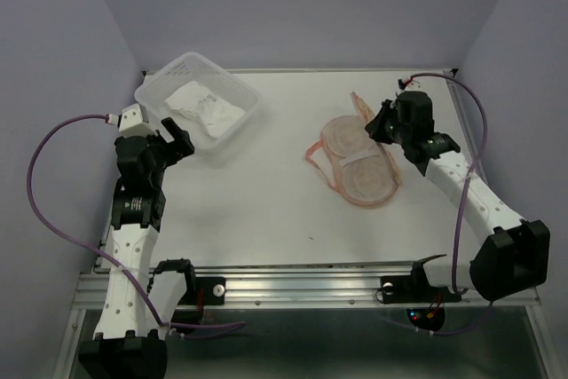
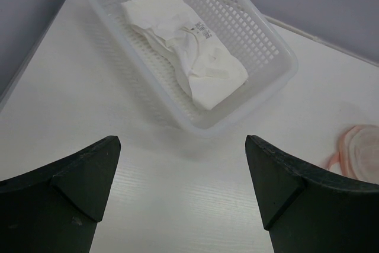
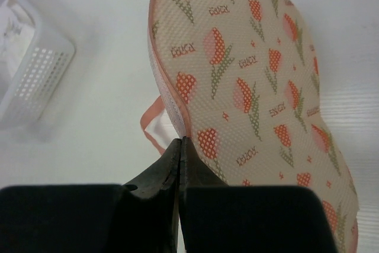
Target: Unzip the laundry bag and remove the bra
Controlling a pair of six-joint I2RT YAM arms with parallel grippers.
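Left tool point(image 2: 180, 146): jaws spread wide and holding nothing, above the counter point(image 1: 266, 210) just in front of the basket point(image 2: 266, 28).
Right tool point(image 3: 179, 141): fingers pressed fully together, their tips at the pink zipper rim of the laundry bag point(image 3: 249, 75); I cannot tell if anything thin is caught between them.
Laundry bag: on the right half of the counter, peach mesh with orange-red tulip motifs, one side tilted up next to the right tool.
Bra point(image 2: 189, 57): crumpled white fabric lying inside the basket at the far left of the counter, well apart from the laundry bag.
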